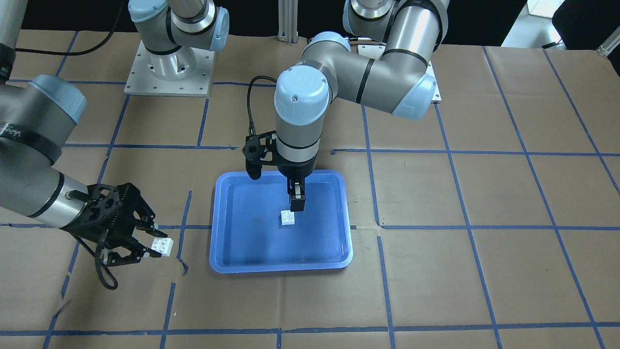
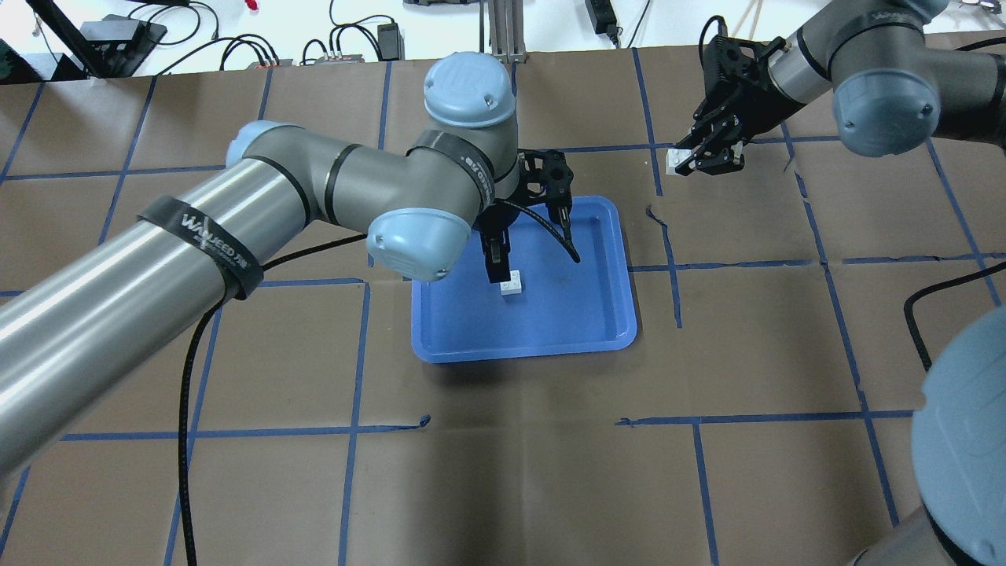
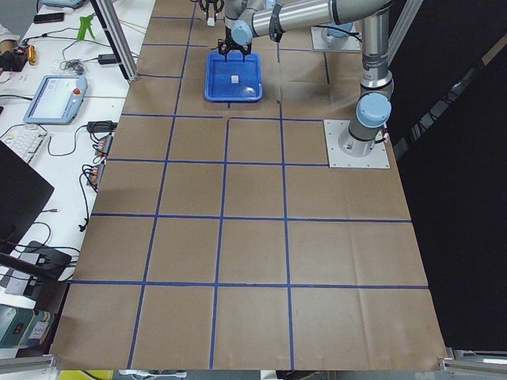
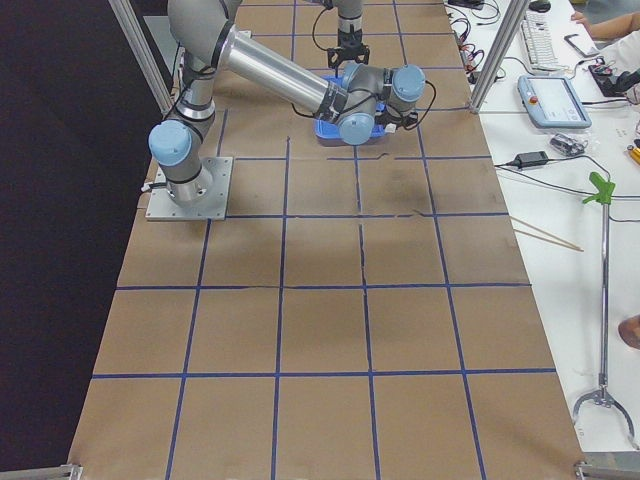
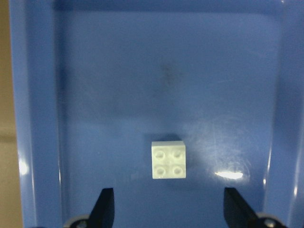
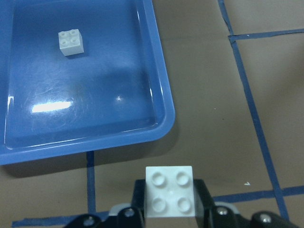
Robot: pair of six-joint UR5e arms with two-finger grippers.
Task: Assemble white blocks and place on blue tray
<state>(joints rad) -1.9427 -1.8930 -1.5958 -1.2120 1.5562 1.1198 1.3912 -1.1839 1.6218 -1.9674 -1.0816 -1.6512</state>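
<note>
A: Front-facing view?
B: Blue tray [image 1: 252, 242] sits mid-bench [image 1: 484, 194], on brown paper crossed by blue tape lines [image 1: 450, 151]. Left pincer [image 1: 296, 207] hangs over the tray, with a black cable [image 1: 250, 106] running to its wrist. First white block [image 1: 288, 217] sits studs-up on the tray floor, just beside the tips. Right pincer [image 1: 147, 242], off the tray, clamps second white block [image 1: 162, 246] above the paper.
A: Overhead?
B: Left arm [image 2: 338, 177] covers one tray corner at its wrist.
A: Side views?
B: Exterior left: tray far off, first block a white speck. Exterior right: right arm [image 4: 280, 70] hides most of the tray. Operators' desk [image 4: 560, 120] runs alongside.
A: Left wrist?
B: Fingers [image 5: 105, 206] spread wide, holding nothing. First block lies ahead of them, not touched.
A: Right wrist?
B: Second block pinched between the fingers, studs showing. Tray corner and first block lie beyond, well apart.
</note>
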